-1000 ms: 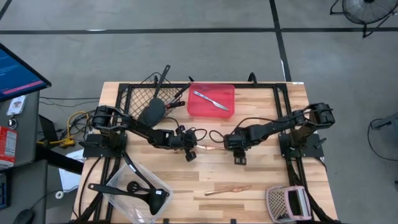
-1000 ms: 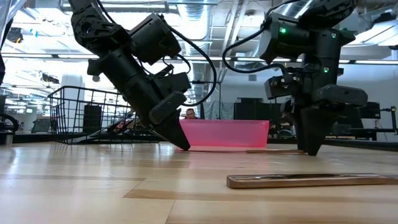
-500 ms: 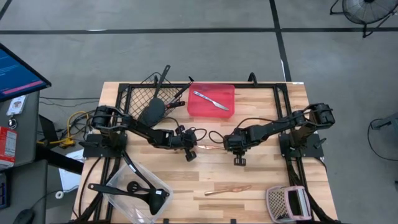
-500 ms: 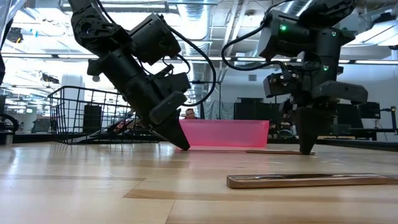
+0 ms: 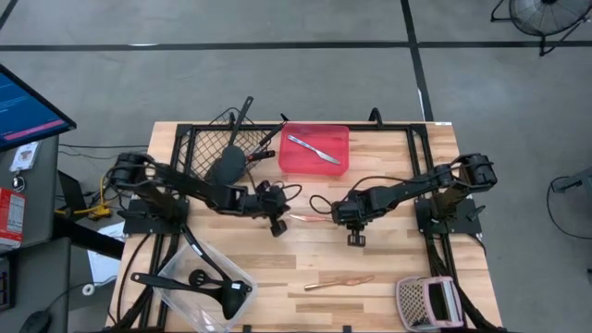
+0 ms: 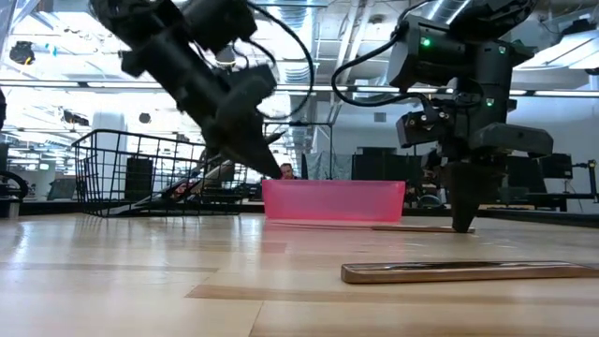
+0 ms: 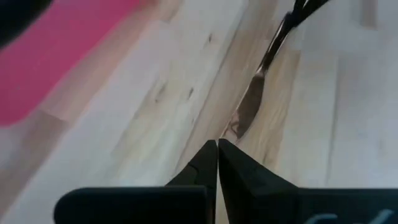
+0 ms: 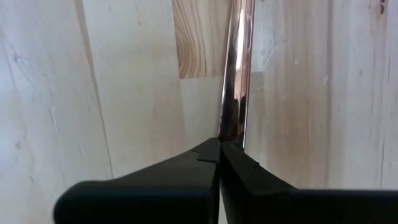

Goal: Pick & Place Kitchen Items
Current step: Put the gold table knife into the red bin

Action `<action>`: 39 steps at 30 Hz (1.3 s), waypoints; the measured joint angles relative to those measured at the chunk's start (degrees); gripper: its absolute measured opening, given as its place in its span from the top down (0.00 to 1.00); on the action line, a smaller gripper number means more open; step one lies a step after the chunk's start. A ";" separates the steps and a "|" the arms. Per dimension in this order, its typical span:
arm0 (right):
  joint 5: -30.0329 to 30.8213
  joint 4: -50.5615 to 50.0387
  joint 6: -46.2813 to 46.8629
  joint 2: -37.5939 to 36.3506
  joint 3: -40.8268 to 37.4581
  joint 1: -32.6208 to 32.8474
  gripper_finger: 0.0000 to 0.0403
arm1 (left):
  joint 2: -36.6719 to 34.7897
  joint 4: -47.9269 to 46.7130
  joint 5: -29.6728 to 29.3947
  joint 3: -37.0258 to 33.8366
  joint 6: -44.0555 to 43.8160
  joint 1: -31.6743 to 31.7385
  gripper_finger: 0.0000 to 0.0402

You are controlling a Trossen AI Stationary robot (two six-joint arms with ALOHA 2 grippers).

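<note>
Near edge of worktop: copper stick lies flat in front of both arms, well apart from them; clear tub at the near left corner holds black utensils; pinkish mesh item at the near right corner.

Mid worktop: right claw points down, tips at the worktop, fingers pressed together beside a second copper stick, which lies flat between the two claws. Left claw is tilted, clear of the worktop in the low view, fingers together and holding nothing.

Far edge: red tray holds a silver metal piece. Black wire basket to its left holds a black spoon.
</note>
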 joint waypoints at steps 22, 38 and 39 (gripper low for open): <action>0.64 -4.08 -0.87 -0.42 2.84 -0.44 1.00 | -21.26 -5.21 -1.53 0.16 0.38 -3.53 1.00; 0.63 -3.85 -0.65 -0.52 2.90 -0.39 1.00 | -27.48 -6.98 -7.27 0.23 0.14 -8.87 1.00; 0.63 -3.54 -0.63 -0.52 2.90 -0.39 1.00 | -27.57 -7.01 -7.53 0.24 0.13 -9.12 1.00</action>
